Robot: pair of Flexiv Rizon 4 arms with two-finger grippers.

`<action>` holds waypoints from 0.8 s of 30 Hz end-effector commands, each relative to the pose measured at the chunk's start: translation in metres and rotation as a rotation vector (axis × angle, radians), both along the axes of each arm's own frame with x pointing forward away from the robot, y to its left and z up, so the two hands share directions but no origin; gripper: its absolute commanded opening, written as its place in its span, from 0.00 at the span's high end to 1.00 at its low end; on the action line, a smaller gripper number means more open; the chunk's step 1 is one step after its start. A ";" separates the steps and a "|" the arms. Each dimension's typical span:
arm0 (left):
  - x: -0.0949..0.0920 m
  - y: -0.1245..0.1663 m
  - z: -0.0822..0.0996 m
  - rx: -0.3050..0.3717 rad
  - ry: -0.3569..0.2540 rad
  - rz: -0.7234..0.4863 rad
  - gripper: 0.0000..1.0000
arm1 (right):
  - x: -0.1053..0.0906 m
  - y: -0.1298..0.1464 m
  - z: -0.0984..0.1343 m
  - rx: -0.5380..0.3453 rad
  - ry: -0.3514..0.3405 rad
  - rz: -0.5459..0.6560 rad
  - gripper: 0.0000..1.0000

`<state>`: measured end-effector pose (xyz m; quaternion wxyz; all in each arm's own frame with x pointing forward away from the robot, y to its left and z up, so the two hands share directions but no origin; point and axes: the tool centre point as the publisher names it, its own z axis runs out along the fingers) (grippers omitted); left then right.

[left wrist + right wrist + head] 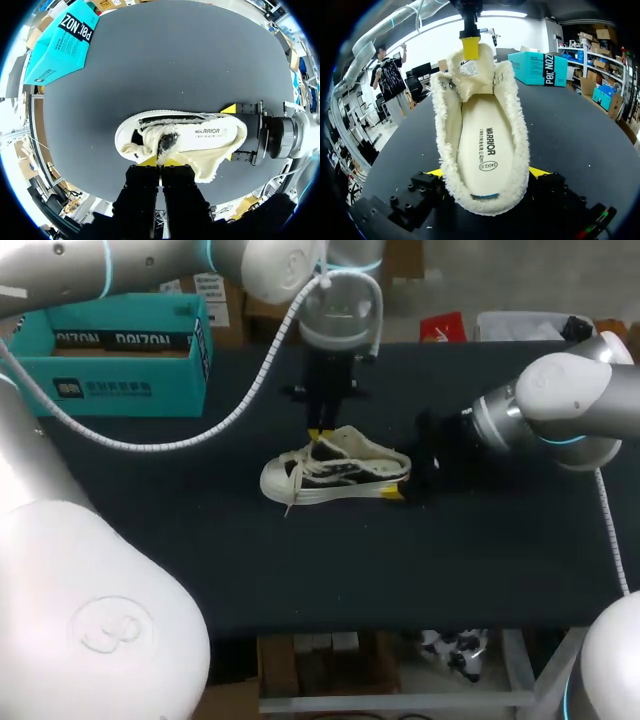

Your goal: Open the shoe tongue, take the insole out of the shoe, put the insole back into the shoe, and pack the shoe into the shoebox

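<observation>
A black canvas shoe (335, 472) with a fuzzy collar lies mid-table, toe to the left. My left gripper (320, 433) hangs over it from above, shut on the raised tongue (470, 67); in the left wrist view its yellow tips (160, 161) pinch the tongue's edge. The white insole (487, 150) lies inside the shoe, in plain sight through the opening. My right gripper (487, 172) is at the heel, one yellow finger (229, 108) on each side of it and pressing against it. The teal shoebox (120, 350) stands at the back left.
The black table top (200, 560) stretches bare in front of and to the left of the shoe. The shoebox (60, 40) is well away from both grippers.
</observation>
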<state>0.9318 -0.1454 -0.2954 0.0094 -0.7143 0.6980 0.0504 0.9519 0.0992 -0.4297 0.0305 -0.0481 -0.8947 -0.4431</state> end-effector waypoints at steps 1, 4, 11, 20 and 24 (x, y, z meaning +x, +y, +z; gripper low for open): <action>-0.001 0.039 -0.006 -0.327 -0.003 0.003 1.00 | 0.001 0.003 -0.006 0.003 0.001 0.002 1.00; 0.002 0.046 -0.016 -0.351 0.028 -0.020 1.00 | 0.001 0.003 -0.006 0.003 0.001 0.002 1.00; 0.005 0.053 -0.035 -0.381 0.065 -0.047 1.00 | 0.001 0.003 -0.006 0.003 0.001 0.002 1.00; -0.003 0.055 -0.033 -0.404 0.063 -0.081 0.68 | 0.001 0.003 -0.006 0.003 0.001 0.002 1.00; -0.009 0.051 -0.015 -0.415 0.025 -0.111 0.52 | 0.001 0.003 -0.006 0.003 0.001 0.002 1.00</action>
